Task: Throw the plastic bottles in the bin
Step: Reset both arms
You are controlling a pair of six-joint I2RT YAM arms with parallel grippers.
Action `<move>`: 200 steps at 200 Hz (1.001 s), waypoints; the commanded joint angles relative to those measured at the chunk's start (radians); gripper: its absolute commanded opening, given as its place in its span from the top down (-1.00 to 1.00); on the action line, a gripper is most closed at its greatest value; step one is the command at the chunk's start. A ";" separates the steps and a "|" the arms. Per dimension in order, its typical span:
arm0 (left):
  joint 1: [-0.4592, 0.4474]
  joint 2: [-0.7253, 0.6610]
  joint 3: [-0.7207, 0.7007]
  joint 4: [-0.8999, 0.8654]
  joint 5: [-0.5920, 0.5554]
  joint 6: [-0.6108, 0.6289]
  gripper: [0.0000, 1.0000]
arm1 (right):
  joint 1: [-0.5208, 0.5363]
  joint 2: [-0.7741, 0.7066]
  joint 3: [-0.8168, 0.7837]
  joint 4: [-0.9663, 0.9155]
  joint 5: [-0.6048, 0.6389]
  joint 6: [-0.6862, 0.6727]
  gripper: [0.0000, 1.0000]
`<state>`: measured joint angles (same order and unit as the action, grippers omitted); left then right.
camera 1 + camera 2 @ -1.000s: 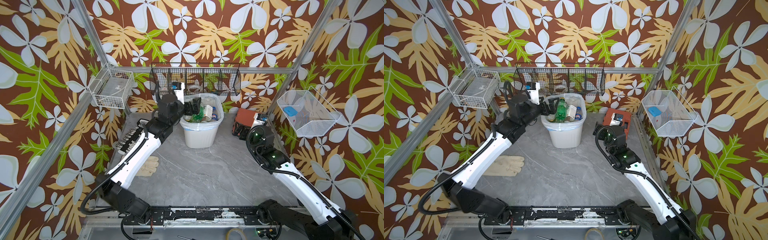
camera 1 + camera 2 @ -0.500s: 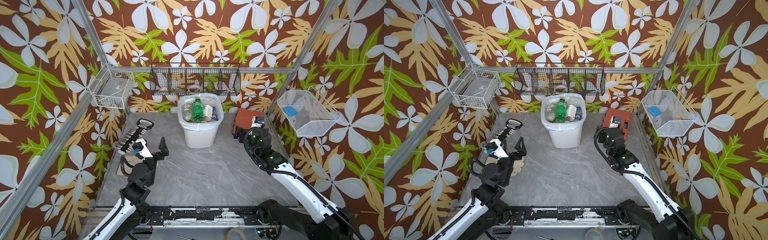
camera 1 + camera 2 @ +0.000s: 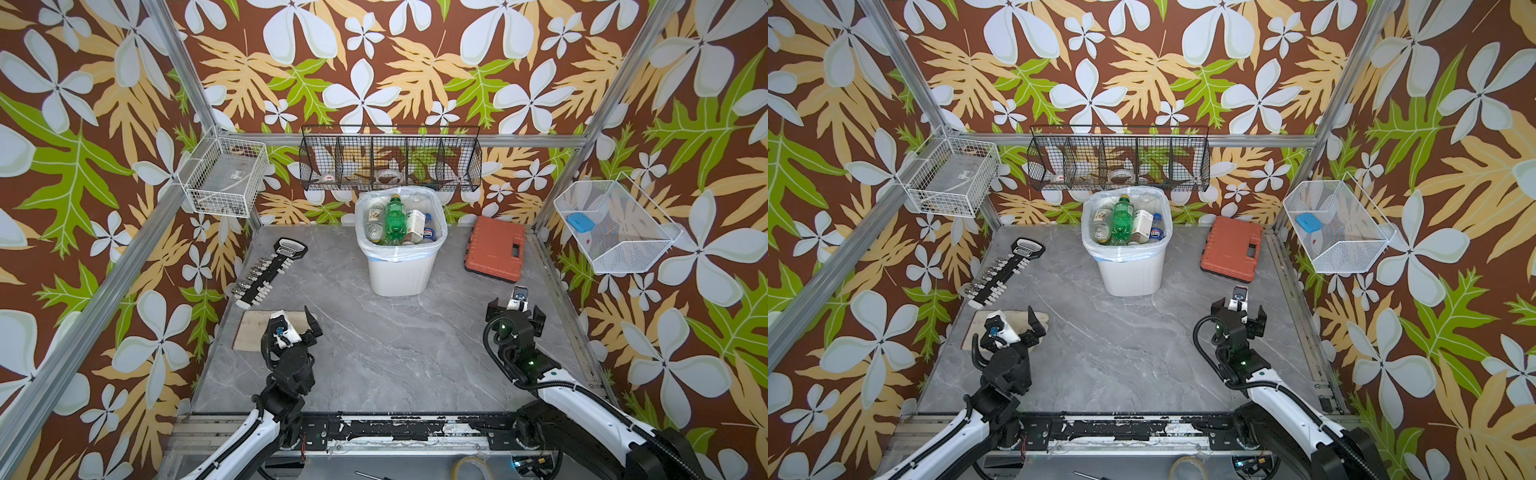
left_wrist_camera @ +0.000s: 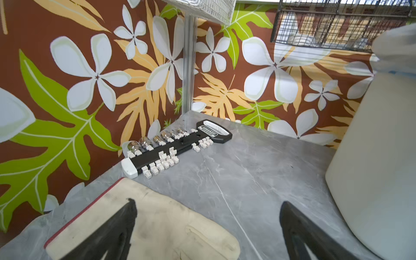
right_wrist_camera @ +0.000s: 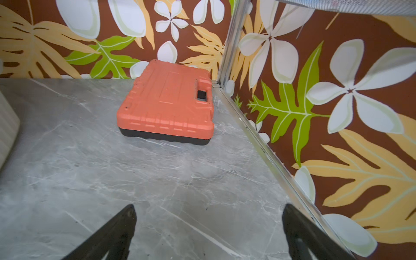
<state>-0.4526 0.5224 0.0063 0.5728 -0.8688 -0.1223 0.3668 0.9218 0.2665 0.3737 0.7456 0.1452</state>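
The bin (image 3: 401, 270) (image 3: 1129, 274), white with a translucent bag folded over its rim, stands at the back centre of the table. Several plastic bottles lie piled inside it, a green bottle (image 3: 394, 216) (image 3: 1122, 216) on top. No bottle shows on the table. My left gripper (image 3: 293, 320) (image 3: 1017, 322) (image 4: 208, 202) is open and empty at the near left, over a beige glove, with the bin's wall (image 4: 371, 168) beside it. My right gripper (image 3: 516, 309) (image 3: 1237, 309) (image 5: 209, 206) is open and empty at the near right, above bare table.
An orange-red tool case (image 3: 496, 249) (image 5: 166, 105) lies at the back right. A black socket rail (image 3: 270, 272) (image 4: 171, 148) and the beige glove (image 3: 253, 332) (image 4: 157, 225) lie along the left wall. A black wire basket (image 3: 390, 164) hangs above the bin, with white baskets (image 3: 226, 178) (image 3: 615, 232) on the side walls.
My left arm has pulled back from over the bin to the near left, leaving the green bottle on the pile. My right arm has drawn back from the tool case toward the front.
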 commanded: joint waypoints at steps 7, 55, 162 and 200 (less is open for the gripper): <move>0.096 0.120 -0.035 0.193 0.144 0.006 -1.00 | -0.041 0.059 -0.092 0.341 0.028 -0.120 -0.99; 0.191 0.523 0.026 0.559 0.307 0.048 -1.00 | -0.189 0.310 -0.178 0.808 -0.227 -0.160 -0.99; 0.361 0.845 0.137 0.695 0.532 0.028 -1.00 | -0.265 0.583 -0.130 1.009 -0.430 -0.172 -0.99; 0.361 0.847 0.143 0.684 0.573 0.042 -1.00 | -0.264 0.584 -0.125 1.000 -0.405 -0.163 -0.99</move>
<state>-0.0944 1.3674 0.1432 1.2171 -0.3355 -0.0982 0.1009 1.5074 0.1329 1.3426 0.3237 -0.0257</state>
